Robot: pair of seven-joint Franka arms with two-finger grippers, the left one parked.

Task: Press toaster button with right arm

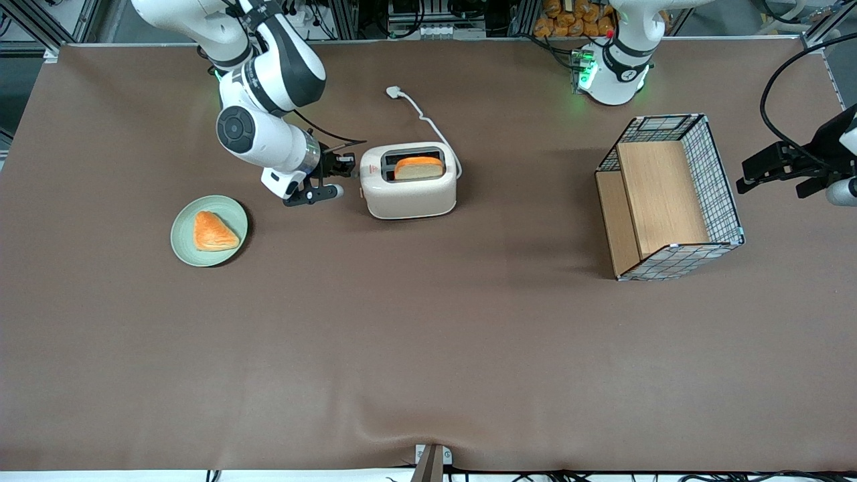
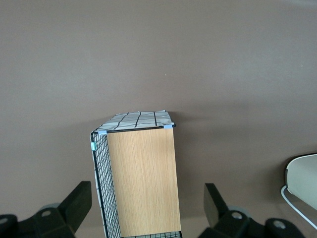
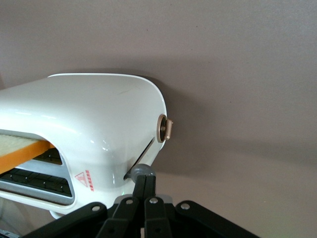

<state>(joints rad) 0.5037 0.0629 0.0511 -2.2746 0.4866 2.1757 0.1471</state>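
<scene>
While the brown table (image 1: 428,348) carries all the things, the right arm (image 1: 268,80) bends low over it, at the working arm's end. The wire-and-wood basket (image 1: 669,194) lies well apart from it, toward the parked arm's end of the table. The toaster (image 1: 410,182) stands between them, much closer to the working arm, with a slice of bread (image 1: 419,167) in the slot nearer to the front camera. Its white cord (image 1: 428,124) runs away from the front camera and ends in a plug (image 1: 394,92). A green plate (image 1: 209,230) with an orange triangular pastry (image 1: 214,231) sits nearer to the front camera than the gripper. The gripper (image 3: 140,174) is at the narrow end of the toaster, with its two fingers pressed together, holding nothing. Their black tips seem to touch the grey lever at the vertical slot, though this contact is hard to confirm. The toaster button (image 3: 165,129), the grey lever on the same narrow end, is right at the fingertips (image 3: 139,172).
</scene>
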